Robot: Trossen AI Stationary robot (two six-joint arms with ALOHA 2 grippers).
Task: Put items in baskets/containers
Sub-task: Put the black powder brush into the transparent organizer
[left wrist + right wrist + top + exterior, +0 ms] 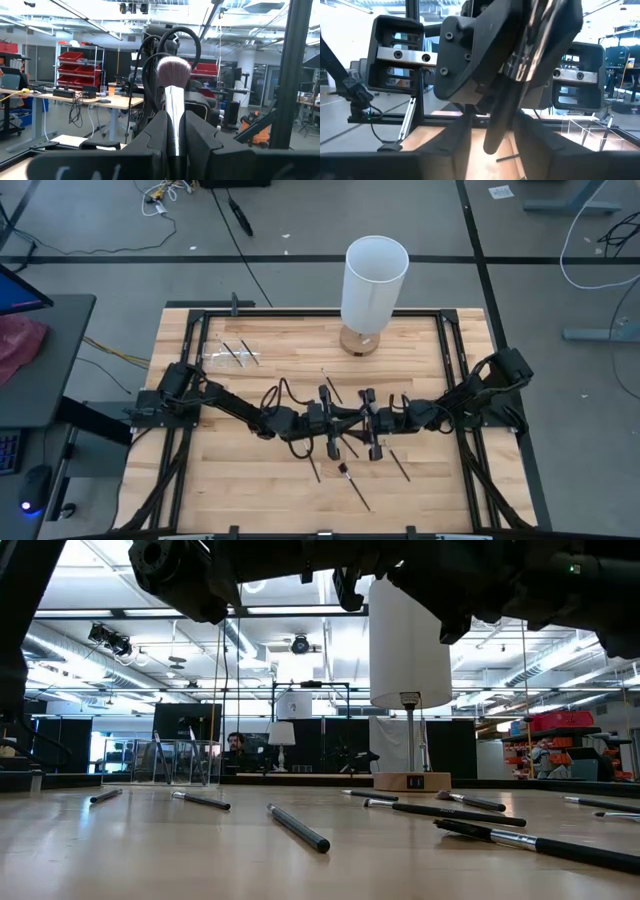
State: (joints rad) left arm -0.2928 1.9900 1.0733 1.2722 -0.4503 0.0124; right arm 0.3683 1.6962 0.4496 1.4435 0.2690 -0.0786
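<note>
At the table's middle my left gripper [338, 420] is shut on a makeup brush [173, 70] with a silver ferrule and a pinkish tufted head. My right gripper [366, 423] faces it, open. Its two fingers [455, 145] stand on either side of the brush's dark handle end [490, 146], with a gap showing on both sides. The transparent container [226, 356] stands at the far left with two brushes leaning in it. Several more brushes [355, 485] lie loose on the wood below and around the grippers. My left gripper pinches the brush at its silver ferrule [175, 107] between its two fingers [155, 135]. The tufted head stands above the fingers, and the dark handle [507, 100] slants down past them toward my right gripper. The brush is lifted clear of the table.
A tall white cylinder [375, 280] on a wooden base [412, 781] stands at the far edge, right of centre. Black frame rails [452, 360] run along the table's sides. Loose brushes [300, 828] lie scattered over the near half. Bare wood shows at the near left.
</note>
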